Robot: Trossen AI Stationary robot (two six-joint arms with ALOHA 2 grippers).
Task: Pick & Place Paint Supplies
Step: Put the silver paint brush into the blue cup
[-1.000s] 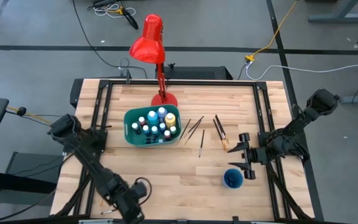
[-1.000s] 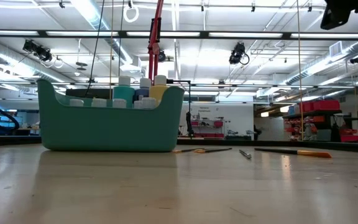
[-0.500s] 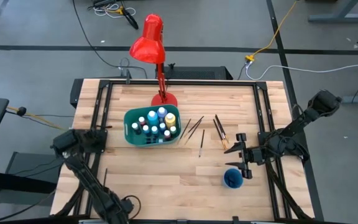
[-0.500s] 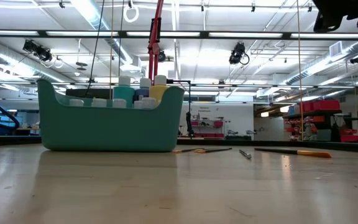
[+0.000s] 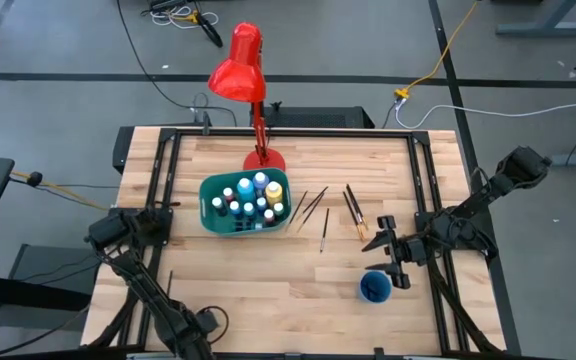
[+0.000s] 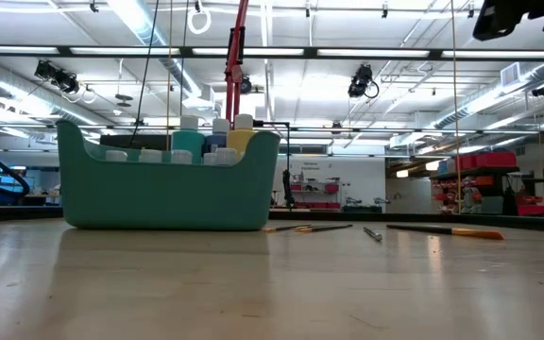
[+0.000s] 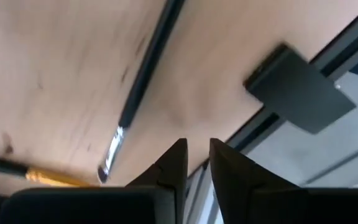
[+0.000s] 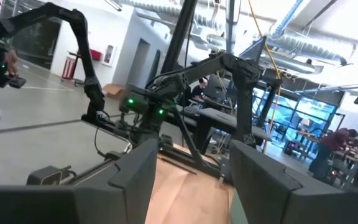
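Note:
The teal bin [image 5: 246,205] [image 6: 168,181] stands mid-table with several white-capped paint bottles [image 5: 251,196] [image 6: 212,140] upright inside. Several thin dark paintbrushes [image 5: 324,214] [image 6: 439,229] lie flat on the wood to its right. Two more brushes show in the left wrist view: a dark one [image 7: 145,68] and one with a gold ferrule [image 7: 47,179]. My right gripper [image 5: 378,252] [image 8: 188,177] hovers open, high above the table, between the brushes and the blue cup [image 5: 373,288]. My left gripper [image 7: 196,146] is slightly open at the near left corner, above the dark brush and apart from it.
A red desk lamp [image 5: 240,65] stands on its base [image 5: 264,159] just behind the bin. Black rails [image 5: 161,190] run along the table's left, right and far sides. Bare wood [image 5: 268,275] lies between the bin and the near edge.
My left arm has folded back toward the table's near left corner, its elbow dropping toward the near edge and its gripper drawing away from the table's middle. The bin, bottles and brushes have stayed in place.

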